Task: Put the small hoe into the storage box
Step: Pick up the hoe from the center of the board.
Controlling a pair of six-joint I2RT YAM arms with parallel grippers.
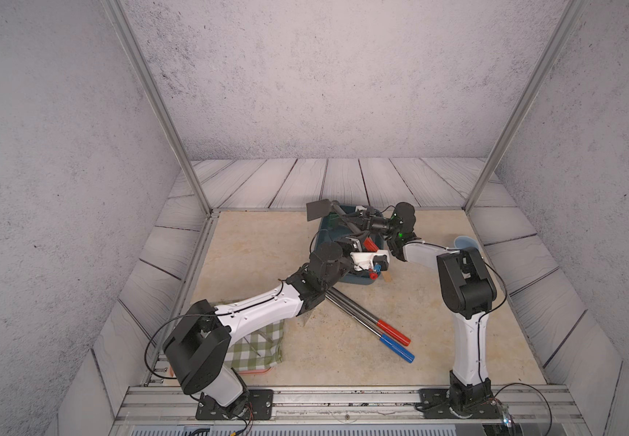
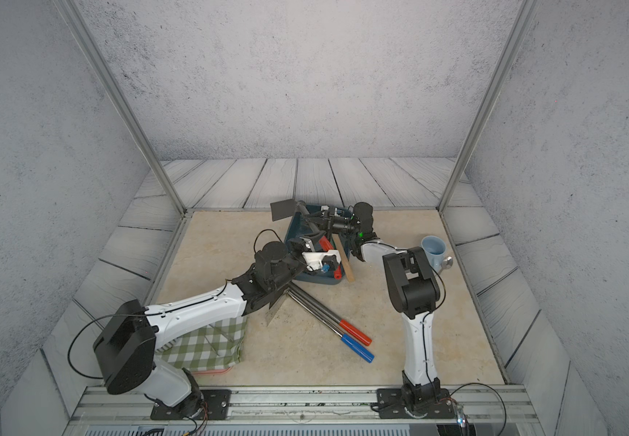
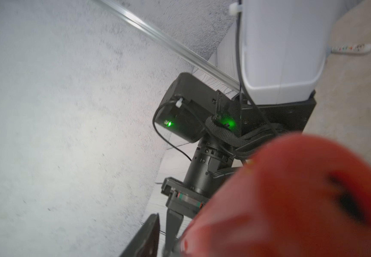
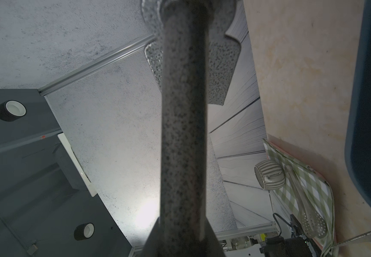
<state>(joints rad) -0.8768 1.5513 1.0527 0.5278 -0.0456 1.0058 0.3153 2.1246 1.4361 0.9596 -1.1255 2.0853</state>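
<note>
The small hoe lies slanted over the dark teal storage box [image 1: 358,282] [image 2: 315,281]. Its flat blade [image 1: 318,210] [image 2: 282,209] sticks out past the box's far left rim, and its red handle [image 1: 371,244] [image 2: 326,244] points down into the box. My right gripper [image 1: 347,220] [image 4: 181,224] is shut on the speckled shaft [image 4: 183,133]. My left gripper [image 1: 360,241] sits at the red handle [image 3: 291,200]. One of its fingers [image 3: 150,233] stands apart from the handle; the other is hidden.
Two long tools with red and blue handles [image 1: 392,336] lie on the table in front of the box. A green checked cloth [image 1: 256,347] lies under the left arm, with a striped mug [image 4: 269,178] beside it. A light blue mug [image 2: 434,247] stands at the right. A wooden stick [image 2: 345,260] leans by the box.
</note>
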